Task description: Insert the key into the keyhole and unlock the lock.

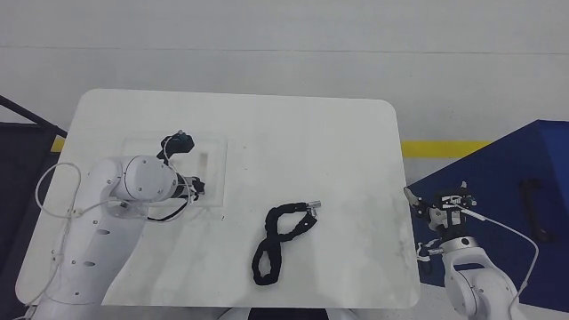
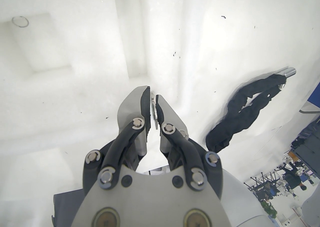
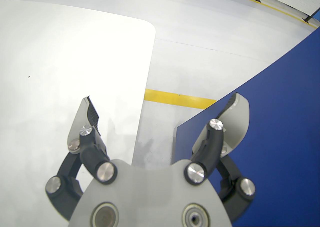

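On white table (image 1: 338, 142), chain lock (image 1: 277, 238); grey floor (image 1: 284, 18).

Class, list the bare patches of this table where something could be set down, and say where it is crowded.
Bare: the table between the chain lock and the open right gripper at its right edge, plus the far strip. Crowded: the left, with the foam tray and the left gripper holding the key.

A white foam tray (image 1: 216, 171) lies on the white table (image 1: 356, 160).
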Motion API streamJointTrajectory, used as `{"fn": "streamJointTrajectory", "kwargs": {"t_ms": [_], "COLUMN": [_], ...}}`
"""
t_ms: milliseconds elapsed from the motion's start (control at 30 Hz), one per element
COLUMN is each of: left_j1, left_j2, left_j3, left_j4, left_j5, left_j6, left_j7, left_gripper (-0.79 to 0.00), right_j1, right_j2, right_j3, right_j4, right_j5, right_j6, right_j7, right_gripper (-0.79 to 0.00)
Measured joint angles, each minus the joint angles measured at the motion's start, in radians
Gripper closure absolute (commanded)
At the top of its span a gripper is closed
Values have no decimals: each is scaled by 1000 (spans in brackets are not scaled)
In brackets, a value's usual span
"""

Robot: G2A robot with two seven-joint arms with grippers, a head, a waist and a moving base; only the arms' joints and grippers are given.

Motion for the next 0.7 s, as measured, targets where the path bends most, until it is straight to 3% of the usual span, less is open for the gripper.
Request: {"fn": "streamJointTrajectory", "kwargs": {"t_ms": [300,567,700], "left_j1": [9,65,75], "left_j2": [7,25,34], "left_j3": [-26,-183,-239], "left_j4": [-16,-83,-63], "left_j5": [17,7,-13], "left_j6": [6,5,-9], "left_j7": [6,6,-9], "left_gripper": [0,0,0], "right_j1": [0,0,0], "right_j2": [0,0,0], "right_j3": [0,0,0], "right_j4": [0,0,0], "right_j5": [0,0,0], "right_j6": [0,0,0], "right_j7": [0,0,0], "right_gripper": [-785,-785,-785]}}
